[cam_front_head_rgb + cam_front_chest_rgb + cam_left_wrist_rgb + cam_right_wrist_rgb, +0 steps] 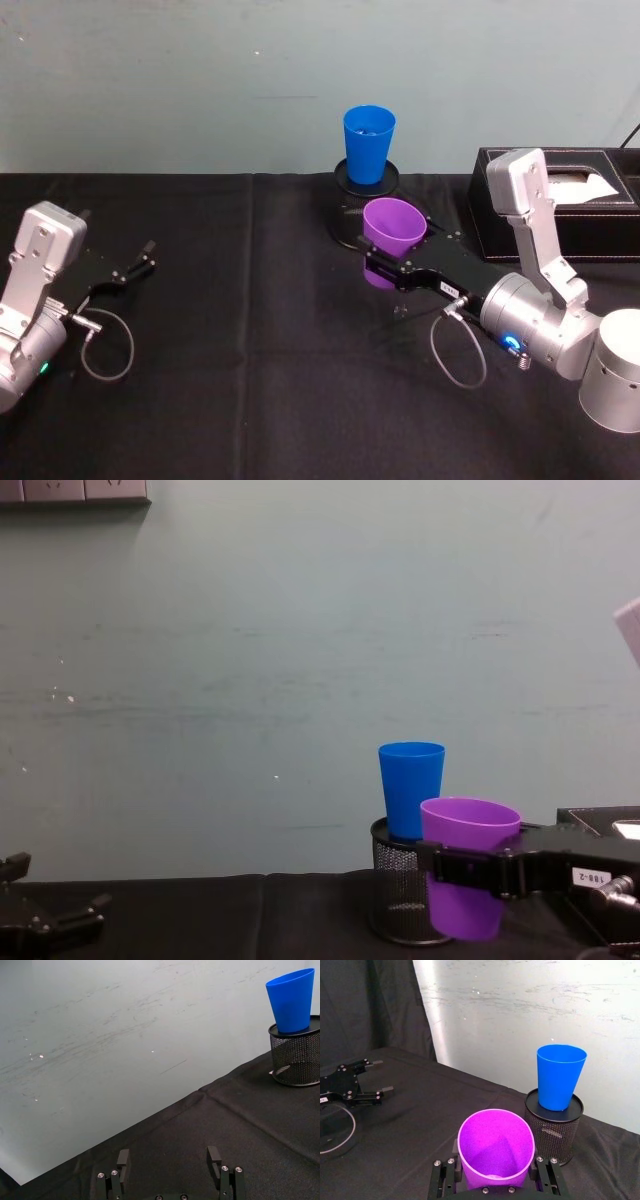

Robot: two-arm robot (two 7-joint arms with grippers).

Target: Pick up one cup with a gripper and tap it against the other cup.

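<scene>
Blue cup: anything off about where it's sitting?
Yes: blue cup stands upright on top of the black mesh holder, apparently flipped base-up, not on the table. Right gripper holds the purple cup beside the holder, lower. Left gripper idles open at left.

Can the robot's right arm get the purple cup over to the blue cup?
Probably yes. The right gripper holds the purple cup, and the blue cup stands close behind on the mesh holder, nothing between.

The right arm reaches from the near right toward the far middle, forearm low. Its right claw (400, 250) is clamped on both sides of the purple cup (393, 225). The left claw (137, 262) sits at the left, fingers spread.
</scene>
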